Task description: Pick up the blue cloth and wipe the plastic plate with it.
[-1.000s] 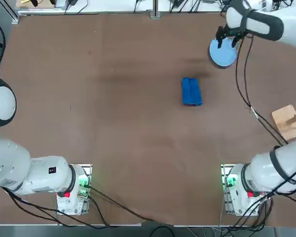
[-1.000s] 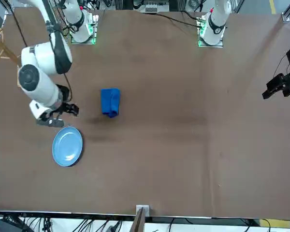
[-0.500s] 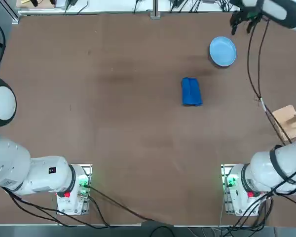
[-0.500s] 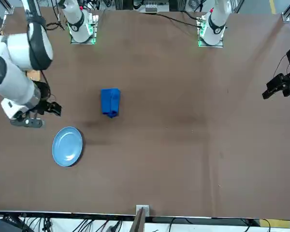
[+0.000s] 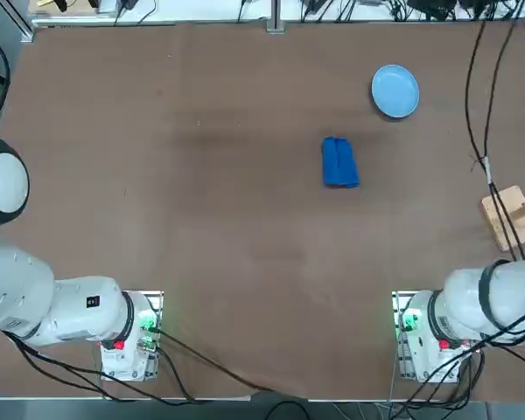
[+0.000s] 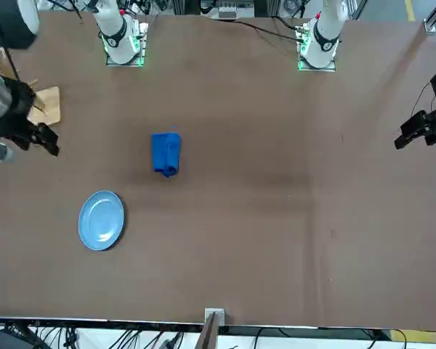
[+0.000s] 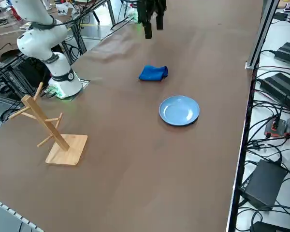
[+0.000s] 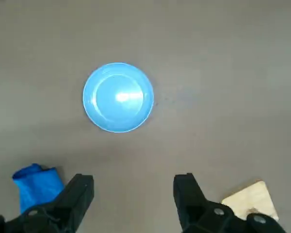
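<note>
The wide brown desk carries three loose things, and the folded blue cloth near its middle serves as the landmark. The wooden peg stand on a square base sits well apart from the cloth, toward the robot's own right edge of the desk. The round light-blue plastic plate lies flat near the cloth, on the side away from the arm bases and a little to the robot's right; the two do not touch.

The right arm's black two-finger pincer hangs high above the desk, off to the plate's side of the cloth. Its fingers stand wide apart and hold nothing (the wrist view shows bare desk between them).

This scene fits two stages: an arm raised ahead of a reach for the cloth, or one lifted clear with the cloth laid back down after a wipe. The plate shows no mark that would settle it. If the cloth is to be taken, the pincer would need to come down over the fold and close across its narrow width.
</note>
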Motion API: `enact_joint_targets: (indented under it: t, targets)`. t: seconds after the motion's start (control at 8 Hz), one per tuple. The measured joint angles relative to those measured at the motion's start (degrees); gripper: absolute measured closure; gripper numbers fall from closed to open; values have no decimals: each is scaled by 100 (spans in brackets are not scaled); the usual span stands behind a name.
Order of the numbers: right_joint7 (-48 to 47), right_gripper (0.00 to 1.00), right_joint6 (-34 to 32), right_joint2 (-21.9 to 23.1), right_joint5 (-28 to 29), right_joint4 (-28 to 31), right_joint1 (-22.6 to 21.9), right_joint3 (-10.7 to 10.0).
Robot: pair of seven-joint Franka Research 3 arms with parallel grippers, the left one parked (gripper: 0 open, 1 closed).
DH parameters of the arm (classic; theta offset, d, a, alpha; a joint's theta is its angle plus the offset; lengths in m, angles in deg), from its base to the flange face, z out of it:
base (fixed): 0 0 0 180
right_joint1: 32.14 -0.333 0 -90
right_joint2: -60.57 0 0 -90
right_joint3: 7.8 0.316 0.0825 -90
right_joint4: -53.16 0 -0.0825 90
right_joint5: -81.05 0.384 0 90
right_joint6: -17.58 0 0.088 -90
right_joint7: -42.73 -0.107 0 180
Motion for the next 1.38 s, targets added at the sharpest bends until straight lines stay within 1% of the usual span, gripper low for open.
enact_joint_targets:
  t: [0.25, 0.38, 0.62, 0.88, 1.0, 1.12, 1.25, 1.38]
  targets:
    - [-78, 0, -107, 58, 156, -20, -339, -507]
    - [-158, 0, -125, 41, 249, -20, -419, -652]
    - [-78, 0, -231, 24, 514, -21, -427, -836]
    - [483, 0, -311, 12, 708, -79, -424, -1091]
    - [619, 0, -376, 9, 736, -110, -424, -1154]
    - [637, 0, -416, 6, 746, -125, -436, -1155]
    - [633, 0, -464, 3, 755, -129, -472, -1140]
    - [602, 0, -528, 2, 756, -132, -494, -1070]
